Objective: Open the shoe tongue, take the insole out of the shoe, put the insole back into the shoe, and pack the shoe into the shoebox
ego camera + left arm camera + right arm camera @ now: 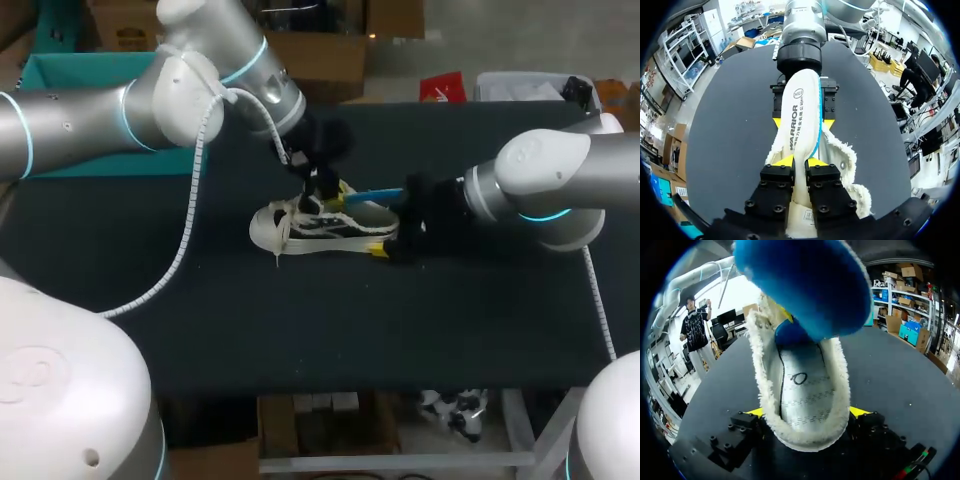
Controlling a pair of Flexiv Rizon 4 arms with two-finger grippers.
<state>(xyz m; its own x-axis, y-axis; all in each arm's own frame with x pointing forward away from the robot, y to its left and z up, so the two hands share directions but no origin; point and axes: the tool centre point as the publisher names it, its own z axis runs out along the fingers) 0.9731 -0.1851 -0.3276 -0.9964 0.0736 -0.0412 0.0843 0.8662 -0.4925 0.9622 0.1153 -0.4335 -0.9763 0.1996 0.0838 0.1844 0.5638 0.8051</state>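
Judging by the layout, the step in hand is getting the insole [801,105] out of the shoe [300,228], though it could be the reinsertion, can't tell from this alone. The left gripper [799,161] is pinched narrow on the insole's middle, yellow tips on both sides. The insole rises out of the fleecy opening with its blue underside facing the right wrist camera. The right gripper [809,412] clamps the heel from both sides, pinning the shoe to the table [200,300]. To do it well, the right arm should hold the heel firmly while the left draws the insole up and back along the shoe's length, not sideways, so the toe end slides free without folding or catching the tongue (laces look loose, one strand hangs off the toe). The grip sits around the insole's middle, so slip is less of a risk. The surface is dark matte cloth, probably grippy enough to stop the sole skating. The shoe lies on its sole mid-table, well apart from the edges. A teal box [70,72], likely the shoebox, sits at the far left corner behind the left arm.
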